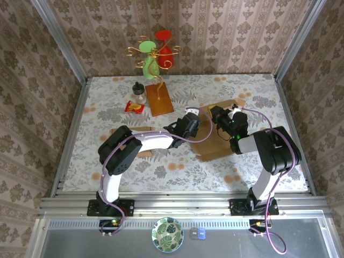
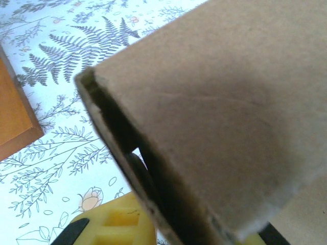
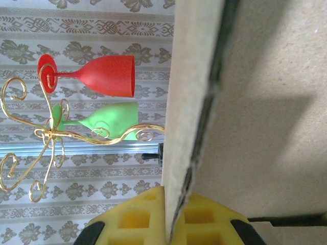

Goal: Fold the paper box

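The box [image 1: 212, 144] lies right of centre on the worktop [image 1: 177, 169]. Bare surface runs along its near side and out to the right rail, and a board [image 1: 159, 98] sits near, to its back-left. The right pincer [image 3: 172, 224] is clamped on an upright box wall, one yellow pad on each face. The left pincer [image 1: 189, 126] straddles the box's left edge with cardboard between its fingers [image 2: 115, 227]; I cannot tell whether they actually grip it.

The paper box [image 2: 214, 117] was cropped by the left wrist view's right and lower edges; the left fingers [image 2: 115, 227] were largely hidden behind it, their grip undetermined. Objects [image 1: 198, 233] beside the bowl [image 1: 167, 235] were unidentifiably small.
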Available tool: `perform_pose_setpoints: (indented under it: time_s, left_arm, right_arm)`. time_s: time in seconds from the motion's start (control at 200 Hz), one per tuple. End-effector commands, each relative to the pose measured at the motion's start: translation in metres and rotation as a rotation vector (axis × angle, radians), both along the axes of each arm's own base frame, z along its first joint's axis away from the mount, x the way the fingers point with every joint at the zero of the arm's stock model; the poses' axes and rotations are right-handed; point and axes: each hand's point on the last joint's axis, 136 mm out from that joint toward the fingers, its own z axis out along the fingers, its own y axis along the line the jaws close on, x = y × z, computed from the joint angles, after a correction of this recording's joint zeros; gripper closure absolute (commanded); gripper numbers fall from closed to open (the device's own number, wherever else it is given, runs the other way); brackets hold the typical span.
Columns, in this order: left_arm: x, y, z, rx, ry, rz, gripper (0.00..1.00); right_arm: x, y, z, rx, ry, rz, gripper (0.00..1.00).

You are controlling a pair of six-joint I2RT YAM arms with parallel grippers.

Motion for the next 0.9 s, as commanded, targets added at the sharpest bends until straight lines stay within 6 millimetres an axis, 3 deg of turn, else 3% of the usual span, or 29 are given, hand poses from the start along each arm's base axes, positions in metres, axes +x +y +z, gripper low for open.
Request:
perform_pose_setpoints:
  time_s: [0.0,0.2,0.26,0.35,0.43,0.555,0.67,0.765,0.895]
  left_arm:
    - [0.003,0.001,-0.020,0.010,0.038,0.039,0.85]
    - [0.006,0.002,-0.020,-0.002,0.043,0.085,0.93]
    - [0.008,0.006,-0.018,0.014,0.041,0.127,1.00]
    - [0.011,0.014,-0.018,0.038,0.054,0.196,1.00]
    - [0.011,0.016,-0.017,0.042,0.053,0.212,1.00]
    - [0.010,0.019,-0.013,0.056,0.036,0.208,1.00]
    - [0.009,0.025,-0.005,0.078,0.006,0.185,1.00]
    - [0.009,0.029,0.004,0.087,-0.011,0.165,1.00]
    - [0.008,0.036,0.017,0.095,-0.015,0.113,1.00]
  right_arm:
    - [-0.035,0.035,-0.059,-0.027,0.213,0.164,1.00]
    - [-0.036,0.036,-0.056,-0.025,0.223,0.159,1.00]
    - [-0.036,0.036,-0.056,-0.025,0.229,0.155,1.00]
    - [-0.035,0.036,-0.056,-0.023,0.241,0.153,1.00]
    - [-0.035,0.036,-0.054,-0.024,0.255,0.151,0.88]
    - [-0.036,0.034,-0.045,-0.058,0.286,0.155,0.57]
    - [-0.040,0.023,-0.021,-0.139,0.295,0.146,0.39]
    - [-0.044,0.009,0.008,-0.202,0.284,0.121,0.28]
    - [-0.052,-0.019,0.043,-0.260,0.278,0.071,0.23]
